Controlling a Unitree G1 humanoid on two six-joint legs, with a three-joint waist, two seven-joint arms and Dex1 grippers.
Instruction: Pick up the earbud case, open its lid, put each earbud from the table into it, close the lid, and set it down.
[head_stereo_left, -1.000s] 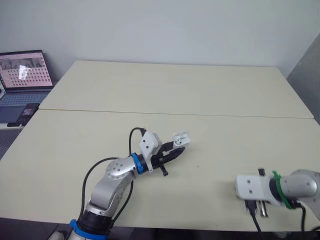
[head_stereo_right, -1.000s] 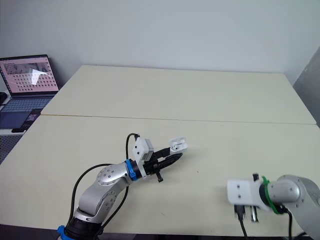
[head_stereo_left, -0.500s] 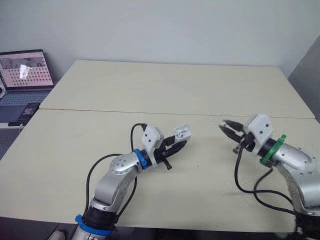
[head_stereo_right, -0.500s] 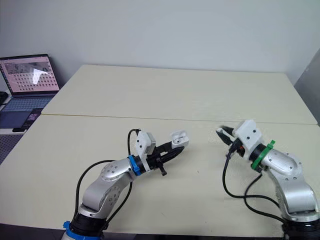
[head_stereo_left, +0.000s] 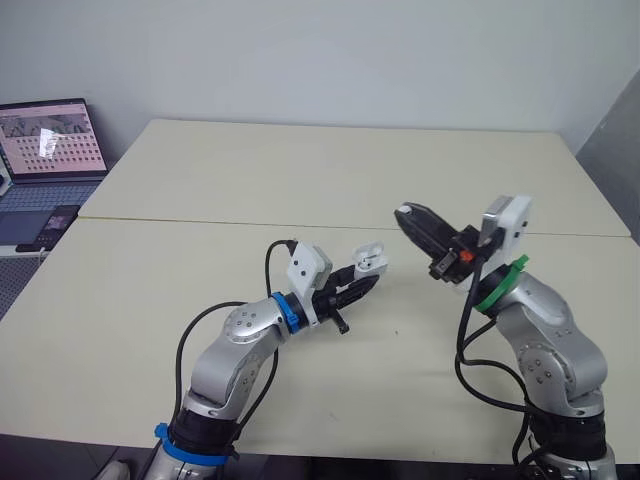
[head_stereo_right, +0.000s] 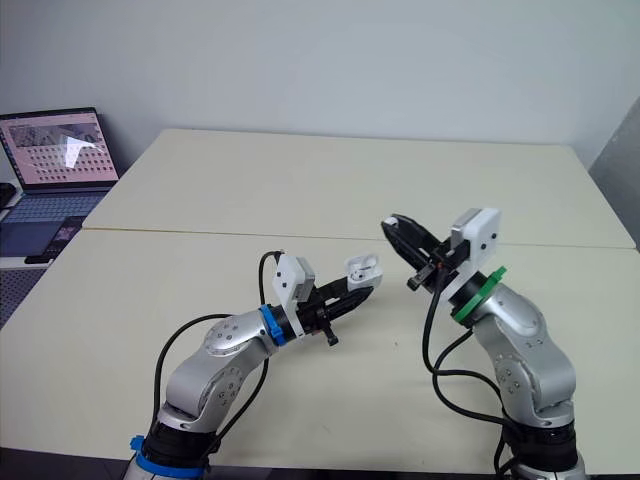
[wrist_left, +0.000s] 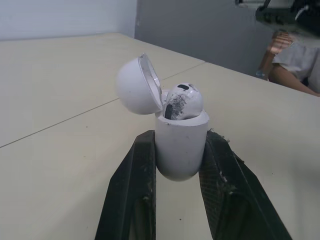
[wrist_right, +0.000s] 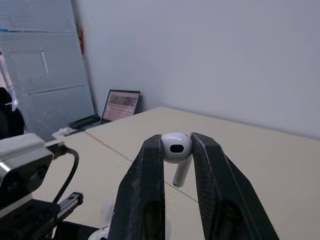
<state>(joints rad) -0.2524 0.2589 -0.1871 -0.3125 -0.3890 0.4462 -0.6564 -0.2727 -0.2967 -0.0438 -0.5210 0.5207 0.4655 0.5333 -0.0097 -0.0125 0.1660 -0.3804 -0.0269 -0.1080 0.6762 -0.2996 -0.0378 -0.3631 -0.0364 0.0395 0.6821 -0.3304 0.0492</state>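
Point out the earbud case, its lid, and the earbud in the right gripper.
earbud case (wrist_left: 181, 145): left wrist view, front of body.
lid (wrist_left: 133, 85): left wrist view, outer dome.
held earbud (wrist_right: 175, 148): right wrist view, its head.

- No text, brand, number or sign can be read anywhere.
- laptop screen: a grid of small pinkish tiles, with anything written there too small to make out.
- earbud case: plain white shell and lid, no lettering legible.
- earbud: plain white with one dark oval opening, no legible marking.
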